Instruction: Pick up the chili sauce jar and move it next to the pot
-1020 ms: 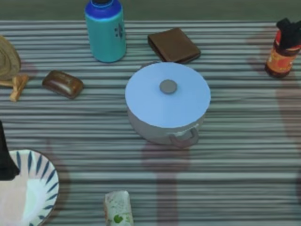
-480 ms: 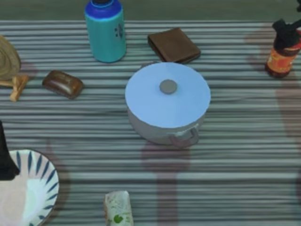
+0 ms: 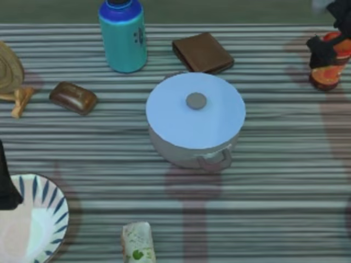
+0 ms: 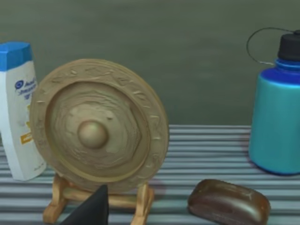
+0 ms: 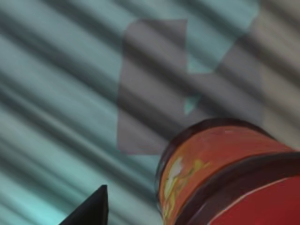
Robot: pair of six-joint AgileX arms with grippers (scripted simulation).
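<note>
The chili sauce jar (image 3: 330,68), dark glass with a red-orange lid and label, stands upright at the table's far right back corner. My right gripper (image 3: 322,49) is down at the jar's upper part, open. In the right wrist view one black fingertip (image 5: 95,208) sits apart from the jar (image 5: 220,168), with bare table between them; the other finger is out of view. The light grey-blue pot (image 3: 194,118), lidded with a grey knob, sits at the table's centre, well left of the jar. My left gripper (image 3: 6,186) is parked at the left edge, open.
A teal bottle (image 3: 123,38) and a brown flat block (image 3: 202,52) stand behind the pot. A brown bar (image 3: 73,97) and a wooden disc on a stand (image 3: 8,71) lie at the left. A striped bowl (image 3: 52,216) and a small pack (image 3: 137,249) sit at the front.
My right gripper has dropped from above the jar's lid to beside its upper body. The jar, the pot and the left arm have not moved.
</note>
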